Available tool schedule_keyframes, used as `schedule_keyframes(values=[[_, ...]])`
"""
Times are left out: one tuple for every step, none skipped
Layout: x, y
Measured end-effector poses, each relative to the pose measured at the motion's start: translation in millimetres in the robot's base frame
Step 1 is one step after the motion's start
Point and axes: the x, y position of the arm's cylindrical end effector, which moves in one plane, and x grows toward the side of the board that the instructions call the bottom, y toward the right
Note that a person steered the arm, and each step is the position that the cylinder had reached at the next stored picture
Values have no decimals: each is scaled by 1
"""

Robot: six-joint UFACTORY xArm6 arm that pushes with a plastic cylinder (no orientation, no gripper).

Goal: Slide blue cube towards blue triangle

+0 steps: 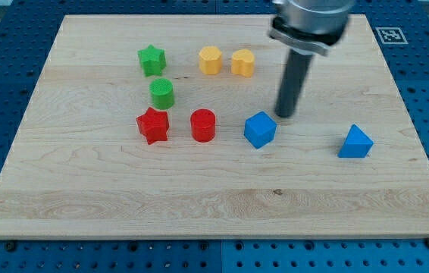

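Note:
The blue cube (260, 129) sits near the middle of the wooden board (214, 212). The blue triangle (355, 142) lies to its right, a good gap away. My tip (284, 114) stands just above and to the right of the blue cube, very close to its upper right corner; I cannot tell whether it touches. The rod rises toward the view's top.
A red star (153, 125) and a red cylinder (202, 125) lie left of the blue cube. A green cylinder (161, 93) and a green star (151, 60) are above them. Two yellow blocks (210, 60) (242, 63) sit near the top middle.

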Motion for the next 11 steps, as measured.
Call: schedule_keyframes(values=[[-10,-62],[14,-80],[23,-74],[24,-62],[30,-59],[34,-59],[36,-59],[37,-52],[45,-49],[58,-49],[58,-41]])
